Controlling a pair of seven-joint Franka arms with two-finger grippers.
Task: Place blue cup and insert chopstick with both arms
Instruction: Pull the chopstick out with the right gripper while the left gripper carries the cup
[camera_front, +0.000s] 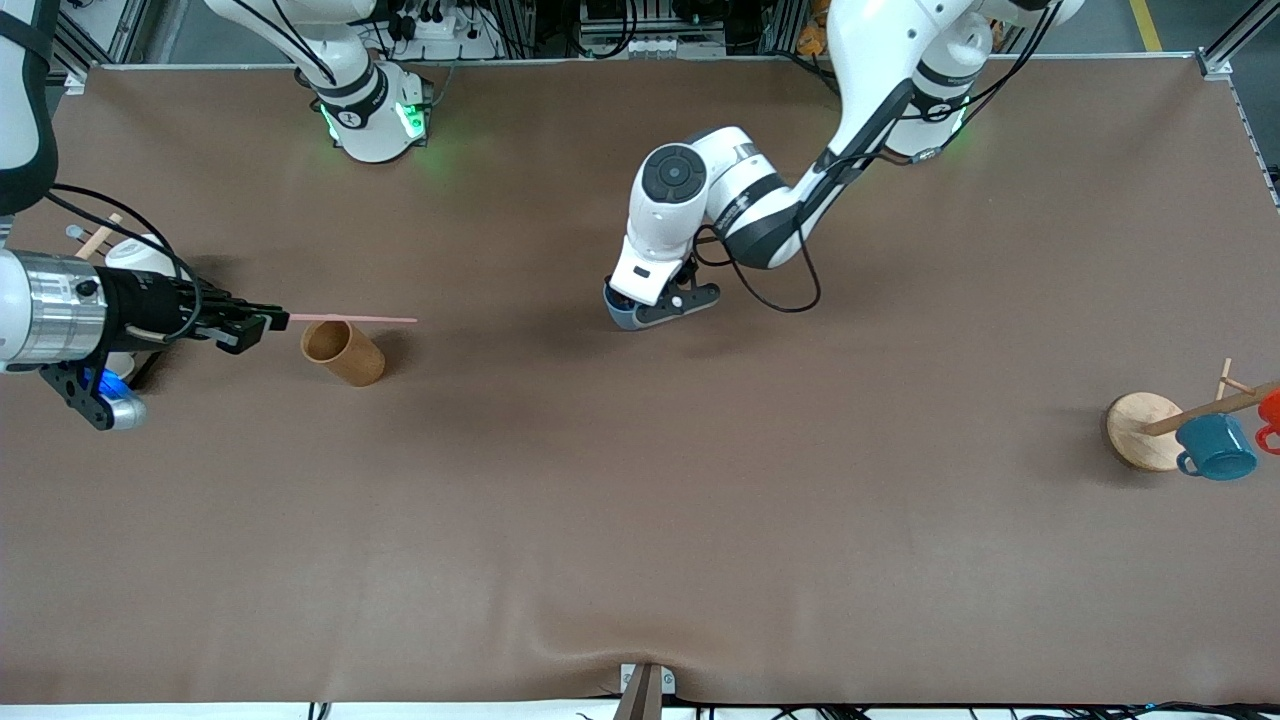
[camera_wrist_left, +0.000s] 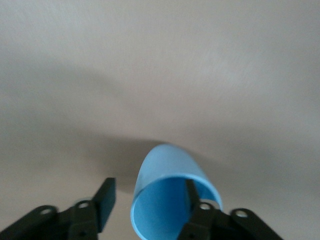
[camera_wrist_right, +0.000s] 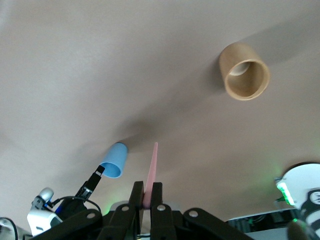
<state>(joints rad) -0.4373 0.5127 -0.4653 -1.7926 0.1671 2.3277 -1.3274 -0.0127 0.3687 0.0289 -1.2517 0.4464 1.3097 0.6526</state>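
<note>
Brown mat covers the table (camera_front: 640, 520). Your left gripper (camera_front: 655, 305) sits low at mid-table, one finger inside the blue cup (camera_wrist_left: 167, 200) and one outside — letting go of it; cup looks tilted, contact w/ mat unclear. Right gripper (camera_front: 250, 325), closed on the chopstick (camera_front: 355, 319), hovers over the brown cup (camera_front: 345, 352). Step: placing cup. Next: draw left gripper away from it, then bring stick over.

Bench (camera_front: 640, 520): brown matt cover, looks like cloth, slightly wrinkled at lower edge of front view. Blue cup (camera_wrist_left: 167, 200): smooth plastic, soft sheen. Chopstick (camera_front: 352, 319): pale pink, smooth, matt. Brown cup (camera_front: 345, 351): wood-like, matt. Teal mug (camera_front: 1216, 447): glossy. Rack base (camera_front: 1140, 428): pale bare wood. Right tool (camera_front: 262, 321): black matt plastic; wrist above: shiny metal.
</note>
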